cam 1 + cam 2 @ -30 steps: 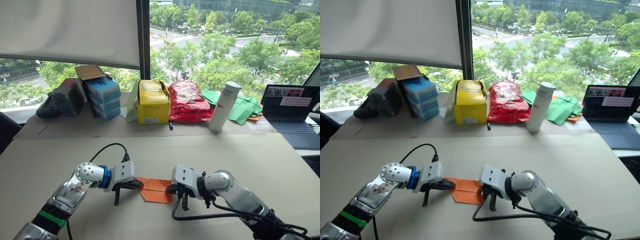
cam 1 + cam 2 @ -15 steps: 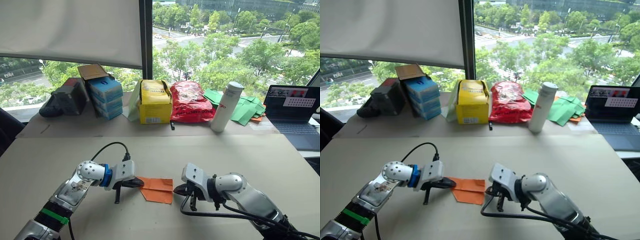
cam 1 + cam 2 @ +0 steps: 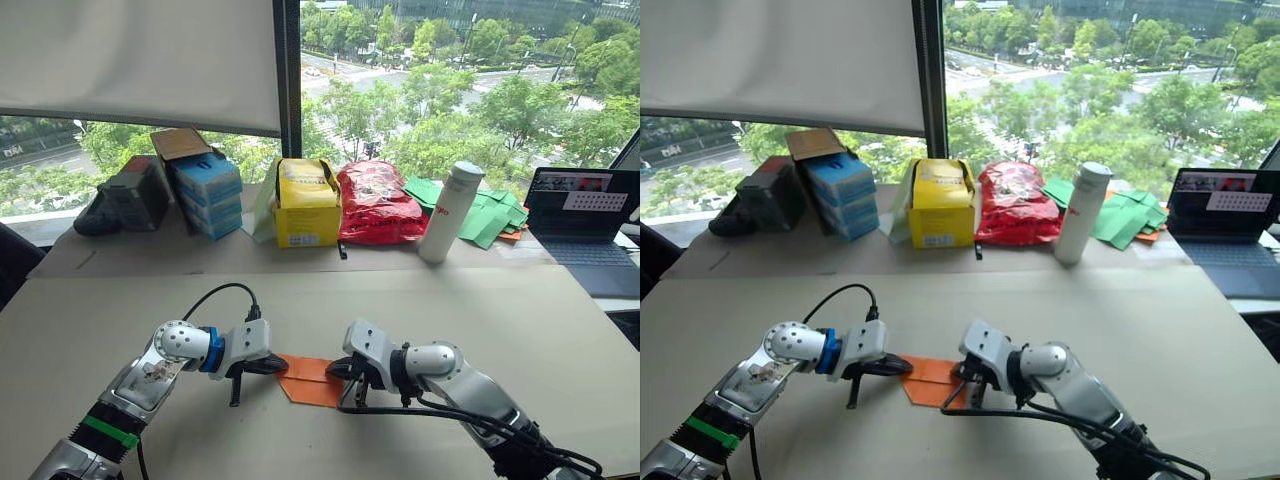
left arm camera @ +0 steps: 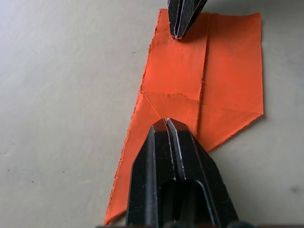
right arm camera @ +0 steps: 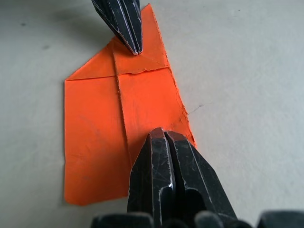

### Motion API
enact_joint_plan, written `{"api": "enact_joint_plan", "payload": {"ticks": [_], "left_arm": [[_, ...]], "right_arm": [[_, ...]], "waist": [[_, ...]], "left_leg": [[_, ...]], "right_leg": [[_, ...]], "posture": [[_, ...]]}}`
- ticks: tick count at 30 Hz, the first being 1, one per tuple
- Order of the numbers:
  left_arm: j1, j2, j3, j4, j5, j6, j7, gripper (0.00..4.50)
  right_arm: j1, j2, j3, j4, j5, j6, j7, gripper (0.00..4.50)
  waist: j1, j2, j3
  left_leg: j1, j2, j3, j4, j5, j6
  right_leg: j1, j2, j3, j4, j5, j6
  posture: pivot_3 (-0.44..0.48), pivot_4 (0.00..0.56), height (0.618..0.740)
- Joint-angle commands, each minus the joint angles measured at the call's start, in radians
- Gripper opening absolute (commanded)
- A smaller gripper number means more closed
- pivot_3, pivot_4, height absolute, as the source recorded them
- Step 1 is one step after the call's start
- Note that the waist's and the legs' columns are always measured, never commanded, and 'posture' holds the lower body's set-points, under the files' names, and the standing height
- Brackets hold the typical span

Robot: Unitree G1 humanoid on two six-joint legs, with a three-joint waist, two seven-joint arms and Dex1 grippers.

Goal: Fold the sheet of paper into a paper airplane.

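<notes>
the sheet of paper (image 3: 312, 379), partly folded, lies flat on the table (image 3: 500, 310), pinned between clenched left pincer (image 4: 167, 124) and right pincer (image 5: 162, 135); thin, light, slippery — best pinched at an edge.

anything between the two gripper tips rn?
Just the folded sheet of paper. Left gripper and right gripper, both shut, press on opposite ends; creased orange between, per the left wrist view.

Orange folded sheet of paper (image 4: 204, 90) flat on table (image 3: 560, 330)
</notes>
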Motion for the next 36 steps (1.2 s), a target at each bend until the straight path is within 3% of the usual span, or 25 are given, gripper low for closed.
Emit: {"api": "enact_joint_plan", "payload": {"ticks": [1,14,36], "left_arm": [[0.002,-0.018,-0.027,-0.011,0.017,0.021,-0.005,0.00],[0.003,-0.068,-0.070,0.003,0.053,0.036,0.005,0.00],[0.167,0.119,0.044,-0.013,0.044,-0.002,0.004,0.00]], "right_arm": [[0.005,-0.016,0.033,0.032,-0.034,0.025,0.003,0.04],[0.012,-0.012,0.048,0.031,-0.046,0.057,-0.004,0.04],[-0.006,-0.001,0.059,0.052,-0.049,0.053,-0.002,0.04]], "waist": [[-0.002,0.000,0.000],[-0.006,0.000,0.000],[-0.021,0.001,-0.001]], "left_leg": [[0.000,0.000,0.000,0.000,0.000,0.000],[0.000,0.000,0.000,0.000,0.000,0.000],[0.010,0.001,-0.001,-0.008,0.001,-0.002]], "right_leg": [[0.000,0.000,0.000,0.000,0.000,0.000],[0.000,0.001,0.001,0.000,0.000,0.000],[0.000,-0.007,0.001,-0.001,-0.002,-0.003]], "posture": [[0.000,0.150,0.740],[0.000,0.150,0.740],[0.000,0.150,0.740]]}}
